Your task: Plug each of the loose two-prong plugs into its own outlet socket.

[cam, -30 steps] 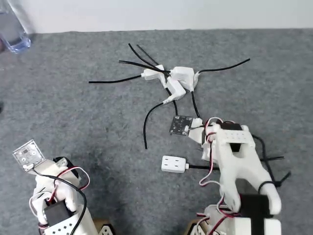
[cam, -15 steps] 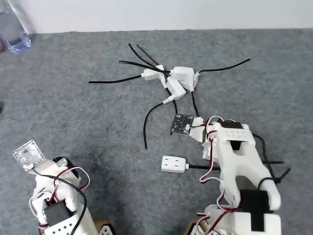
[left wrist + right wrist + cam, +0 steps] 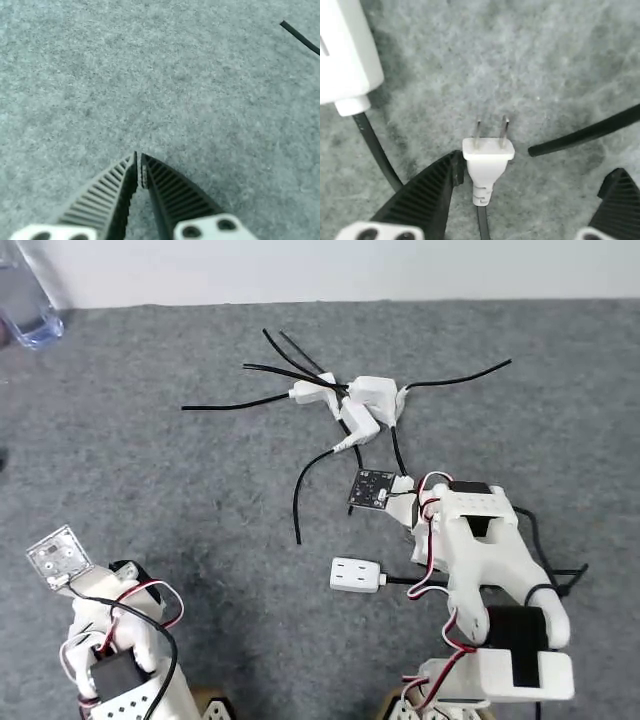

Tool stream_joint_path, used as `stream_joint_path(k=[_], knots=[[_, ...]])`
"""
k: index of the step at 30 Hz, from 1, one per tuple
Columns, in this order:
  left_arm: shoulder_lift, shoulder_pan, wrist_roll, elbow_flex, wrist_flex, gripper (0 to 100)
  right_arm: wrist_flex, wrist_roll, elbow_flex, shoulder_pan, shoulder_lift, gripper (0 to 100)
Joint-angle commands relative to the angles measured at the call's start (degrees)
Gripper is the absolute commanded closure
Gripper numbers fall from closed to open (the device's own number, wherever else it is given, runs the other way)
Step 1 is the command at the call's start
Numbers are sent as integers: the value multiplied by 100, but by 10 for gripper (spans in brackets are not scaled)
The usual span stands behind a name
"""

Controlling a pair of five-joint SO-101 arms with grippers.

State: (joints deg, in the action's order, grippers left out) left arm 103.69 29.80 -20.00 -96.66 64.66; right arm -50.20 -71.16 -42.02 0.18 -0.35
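I am at the grasping step. My right gripper (image 3: 535, 170) stands wide open around the small white plastic two-prong plug (image 3: 487, 155), which lies flat on the grey carpet (image 3: 560, 60) with one finger just beside its body. Next I must close squarely on the body (the prongs kept free), then lift. My left gripper (image 3: 139, 160) is closed on nothing. From above I count one white rectangular socket block (image 3: 357, 575) lying apart, and three tangled white pieces (image 3: 350, 405).

White plug (image 3: 488, 162), silver prongs; white outlet socket (image 3: 357, 575); black cord (image 3: 590, 132); speckled grey mat (image 3: 150, 470); ribbed black fingers (image 3: 107, 195) on the left gripper (image 3: 138, 162).
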Motion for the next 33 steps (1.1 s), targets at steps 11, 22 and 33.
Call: stream_joint_path(k=[11, 22, 33], knots=[[53, 53, 53, 22, 35, 986, -444, 334, 229, -400, 48, 858], [53, 35, 35, 22, 35, 986, -1596, 369, 229, -374, 57, 980], [53, 44, 35, 22, 35, 986, -1622, -167, 220, 497, 57, 963]])
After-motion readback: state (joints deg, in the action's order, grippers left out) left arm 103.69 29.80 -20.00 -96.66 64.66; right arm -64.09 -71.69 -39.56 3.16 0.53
